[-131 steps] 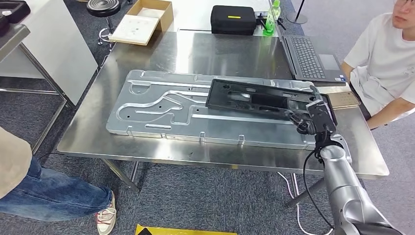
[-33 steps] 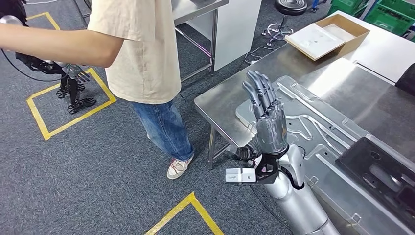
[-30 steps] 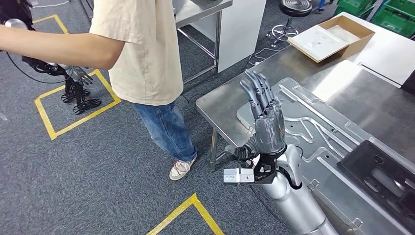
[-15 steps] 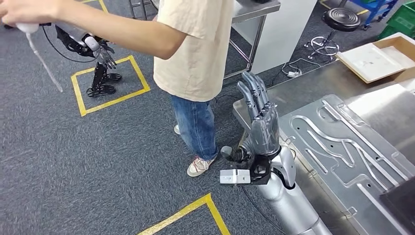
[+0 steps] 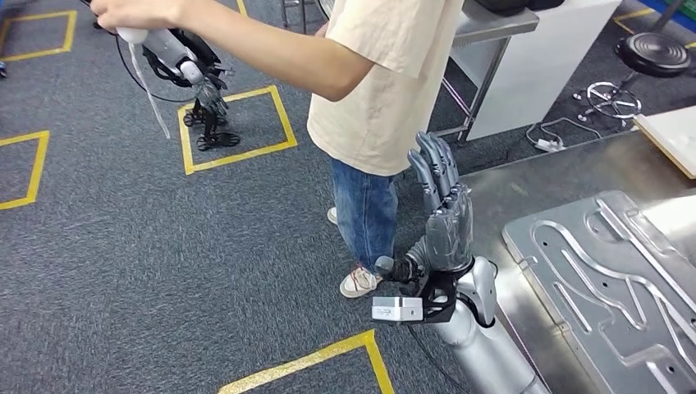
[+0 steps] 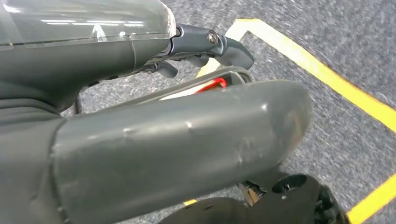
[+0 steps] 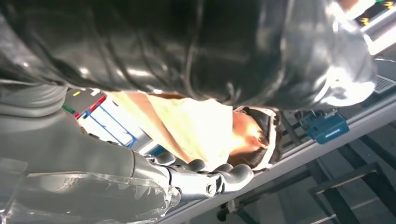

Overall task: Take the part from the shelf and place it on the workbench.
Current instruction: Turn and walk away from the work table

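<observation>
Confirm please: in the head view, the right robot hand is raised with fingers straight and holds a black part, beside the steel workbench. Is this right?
Not quite. The head view shows the right robot hand raised with fingers straight, beside the steel workbench, but it holds nothing; no black part is in it. The rest of the statement is correct.

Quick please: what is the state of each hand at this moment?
Left hand: open, holding nothing.
Right hand: open, fingers straight, holding nothing.
</observation>
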Tool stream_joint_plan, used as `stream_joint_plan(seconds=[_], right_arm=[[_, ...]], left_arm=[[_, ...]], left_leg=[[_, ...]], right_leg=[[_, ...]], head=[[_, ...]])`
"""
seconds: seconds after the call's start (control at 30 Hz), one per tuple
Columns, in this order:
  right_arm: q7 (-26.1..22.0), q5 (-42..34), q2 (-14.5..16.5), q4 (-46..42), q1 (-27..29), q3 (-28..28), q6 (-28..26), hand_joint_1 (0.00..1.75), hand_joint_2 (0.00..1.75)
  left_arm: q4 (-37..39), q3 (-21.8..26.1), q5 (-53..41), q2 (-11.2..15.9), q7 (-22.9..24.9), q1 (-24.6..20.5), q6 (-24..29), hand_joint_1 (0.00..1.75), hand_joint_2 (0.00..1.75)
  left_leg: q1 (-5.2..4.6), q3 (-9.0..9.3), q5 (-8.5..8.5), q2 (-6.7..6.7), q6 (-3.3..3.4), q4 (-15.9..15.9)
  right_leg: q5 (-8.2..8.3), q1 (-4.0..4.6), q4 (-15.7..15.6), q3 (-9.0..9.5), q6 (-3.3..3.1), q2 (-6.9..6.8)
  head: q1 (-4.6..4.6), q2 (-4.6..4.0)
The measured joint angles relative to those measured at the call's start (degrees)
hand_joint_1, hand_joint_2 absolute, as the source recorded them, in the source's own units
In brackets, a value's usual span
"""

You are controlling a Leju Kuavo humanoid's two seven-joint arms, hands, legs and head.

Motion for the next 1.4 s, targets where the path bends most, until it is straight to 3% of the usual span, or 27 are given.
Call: stream_joint_plan(seconds=[0.03,0.1,0.13,0.17,0.27,0.33,0.43,0.5,0.57,0.6,0.63,0.67,0.73,0.8,0.87,0.93,0.97,1.0,1.07,1.13,1.17,1.2,1.27,1.33,1.37,1.4], right_arm=[[0.0,0.2,0.0,0.0,0.1,0.0,-0.1,0.00,0.00],[-0.1,0.7,0.0,-0.1,0.4,0.0,-0.2,0.00,0.00],[-0.1,1.0,0.0,-0.1,0.6,0.0,-0.2,0.00,0.00],[0.0,1.3,0.0,-0.1,0.7,0.0,-0.2,0.00,0.00],[0.2,2.0,0.0,-0.6,0.8,0.0,-0.2,0.00,0.00],[0.4,2.4,-0.1,-0.9,0.8,0.0,-0.2,0.00,0.00],[0.6,2.6,-0.1,-1.1,0.6,0.0,-0.1,0.00,0.00],[0.7,2.8,-0.1,-1.4,0.6,0.0,0.0,0.00,0.00],[0.7,3.0,-0.2,-1.5,0.7,0.0,0.0,0.00,0.00],[0.7,3.2,-0.3,-1.5,0.8,0.0,0.0,0.00,0.00],[0.7,3.3,-0.4,-1.5,1.0,0.0,0.0,0.00,0.00],[0.8,3.4,-0.4,-1.5,1.1,0.0,-0.1,0.00,0.00],[0.9,3.5,-0.5,-1.6,1.1,0.0,0.0,0.00,0.00],[1.1,3.6,-0.5,-1.8,1.0,0.0,0.0,0.00,0.00],[1.3,3.6,-0.6,-2.0,1.0,0.0,0.0,0.00,0.00],[1.3,3.7,-0.6,-2.1,0.9,0.0,0.2,0.00,0.00],[1.3,3.7,-0.6,-2.1,0.8,0.0,0.3,0.00,0.00],[1.3,3.7,-0.6,-2.2,0.8,0.0,0.4,0.00,0.00],[1.4,3.8,-0.7,-2.2,0.8,0.0,0.7,0.00,0.00],[1.5,4.1,-0.7,-2.2,0.9,0.0,0.7,0.00,0.00],[1.6,4.2,-0.8,-2.2,0.9,0.0,0.7,0.00,0.00],[1.6,4.4,-0.8,-2.2,1.0,0.0,0.8,0.00,0.00],[1.6,4.5,-0.8,-2.3,0.9,0.0,0.9,0.00,0.00],[1.7,4.6,-0.8,-2.5,0.9,0.0,1.0,0.00,0.00],[1.7,4.6,-0.8,-2.5,0.8,0.0,1.0,0.00,0.00],[1.8,4.6,-0.8,-2.6,0.8,0.0,1.0,0.00,0.00]], left_arm=[[0.0,0.1,0.0,0.0,0.0,-0.2,0.0,0.00,0.00],[0.0,0.2,0.0,0.0,0.0,-0.7,0.0,0.00,0.00],[0.0,0.3,0.1,0.0,0.1,-0.8,-0.1,0.00,0.00],[0.0,0.4,0.1,0.0,0.3,-0.8,-0.2,0.00,0.00],[0.0,0.7,-0.2,0.0,0.8,-1.0,-0.6,0.00,0.00],[0.0,0.7,-0.5,-0.1,1.0,-1.3,-0.7,0.00,0.00],[0.0,0.8,-0.7,-0.1,0.9,-1.5,-1.1,0.00,0.00],[0.0,0.8,-0.8,-0.1,0.8,-1.8,-1.4,0.00,0.00],[0.0,0.8,-0.9,-0.1,0.7,-2.3,-1.5,0.00,0.00],[0.0,0.8,-1.0,-0.1,0.7,-2.5,-1.6,0.00,0.00],[0.0,0.9,-1.1,-0.1,0.7,-2.6,-1.7,0.00,0.00],[0.0,0.9,-1.1,-0.1,0.7,-2.6,-1.8,0.00,0.00],[0.0,1.1,-1.2,-0.1,0.7,-2.6,-2.0,0.00,0.00],[0.0,1.2,-1.5,-0.2,0.7,-2.7,-2.2,0.00,0.00],[0.0,1.2,-1.7,-0.3,0.8,-2.8,-2.3,0.00,0.00],[0.0,1.2,-1.8,-0.2,0.8,-2.8,-2.3,0.00,0.00],[0.0,1.3,-1.8,-0.2,0.8,-2.7,-2.4,0.00,0.00],[0.0,1.3,-1.9,-0.2,0.9,-2.7,-2.4,0.00,0.00],[0.0,1.3,-1.9,-0.2,0.9,-2.8,-2.6,0.00,0.00],[0.0,1.3,-2.1,-0.2,1.0,-2.8,-2.7,0.00,0.00],[0.0,1.3,-2.2,-0.2,1.0,-2.7,-2.7,0.00,0.00],[0.0,1.3,-2.3,-0.2,1.1,-2.6,-2.8,0.00,0.00],[0.0,1.4,-2.3,-0.1,1.3,-2.6,-2.8,0.00,0.00],[0.0,1.5,-2.3,-0.1,1.3,-2.8,-2.8,0.00,0.00],[0.0,1.6,-2.3,-0.1,1.4,-2.8,-2.8,0.00,0.00],[0.0,1.7,-2.3,-0.1,1.4,-2.8,-2.7,0.00,0.00]], left_leg=[[0.06,-1.32,-1.62,1.63,-0.27,2.9],[0.36,-4.74,-4.60,3.11,-0.86,9.7],[0.58,-5.75,-4.94,3.43,-1.15,11.6],[0.82,-5.70,-4.20,3.70,-1.43,11.5],[1.04,-0.79,0.45,6.10,-1.85,2.2],[0.70,0.96,1.25,7.09,-1.07,-1.5],[0.49,0.83,1.29,5.59,0.46,-1.8],[0.62,0.94,1.53,4.64,1.24,-2.1],[0.61,0.91,1.68,3.60,1.73,-2.1],[0.52,0.87,1.72,2.97,1.87,-2.1],[0.40,0.86,1.73,2.31,1.94,-2.1],[0.28,0.87,1.75,1.63,1.96,-2.1],[0.10,0.97,1.80,0.21,1.94,-2.1],[0.07,0.90,1.94,-1.08,1.72,-2.1],[0.35,0.52,2.17,-2.19,1.13,-2.1],[0.63,0.20,2.41,-3.14,0.37,-2.2],[0.55,0.00,2.19,-2.52,0.05,-1.9],[0.43,-0.60,1.37,-1.22,-0.19,-0.7],[0.32,-3.19,-1.80,2.09,-0.61,4.8],[0.59,-6.13,-4.35,3.33,-1.11,11.0],[0.74,-6.52,-4.26,3.58,-1.36,12.0],[0.89,-5.82,-3.17,3.86,-1.55,10.9],[0.97,-2.08,-0.01,5.61,-1.66,4.0],[0.64,0.65,1.43,7.17,-1.02,-1.2],[0.44,0.97,1.32,7.39,-0.58,-2.0],[0.29,0.93,1.37,6.77,-0.11,-2.0]], right_leg=[[0.02,-0.02,-0.2,0.25,0.02,-0.87],[-0.16,-0.04,-0.2,0.34,-0.01,-2.58],[-0.30,-0.09,-0.1,0.33,0.07,-3.41],[-0.47,-0.17,0.1,0.34,0.21,-4.17],[-1.36,-0.34,1.1,0.32,1.10,-6.07],[-1.89,-0.09,1.7,0.27,1.82,-7.03],[-2.24,-0.11,1.8,0.56,2.56,-7.81],[-4.08,-0.42,4.1,-0.26,3.01,-5.82],[-7.66,-0.52,10.7,-3.33,3.14,-3.15],[-9.08,-0.50,14.3,-5.16,3.08,-2.54],[-9.60,-0.48,16.7,-6.50,2.96,-2.26],[-8.99,-0.42,17.2,-6.96,2.76,-2.12],[-5.14,-0.15,12.1,-4.89,1.96,-1.23],[-2.05,0.04,5.1,-1.81,0.92,1.51],[-1.56,0.27,2.3,-0.69,0.49,2.99],[-1.24,0.26,1.6,-0.39,0.48,1.79],[-1.01,0.08,1.1,-0.09,0.42,1.09],[-0.77,-0.11,0.5,0.22,0.33,0.26],[-0.60,-0.16,0.0,0.60,0.16,-1.45],[-0.74,-0.08,0.0,0.62,0.09,-3.22],[-0.86,-0.09,0.1,0.63,0.14,-4.05],[-1.02,-0.13,0.2,0.67,0.27,-4.81],[-1.53,-0.18,0.7,0.77,0.70,-6.17],[-2.13,0.12,1.3,0.78,1.33,-7.28],[-2.32,0.31,1.4,0.81,1.62,-7.75],[-2.42,0.43,1.4,0.90,1.86,-8.20]], head=[[-0.04,0.00],[-0.07,0.00],[-0.07,0.00],[-0.07,0.00],[-0.09,0.00],[-0.03,0.00],[0.03,0.00],[0.03,0.00],[0.03,0.00],[0.03,0.00],[0.03,0.00],[0.03,0.00],[0.03,0.00],[0.01,0.00],[0.02,0.00],[0.06,0.00],[0.03,0.00],[-0.07,0.00],[-0.26,0.00],[-0.31,0.00],[-0.31,0.00],[-0.31,0.00],[-0.31,0.00],[-0.27,0.00],[-0.22,0.00],[-0.18,0.00]])
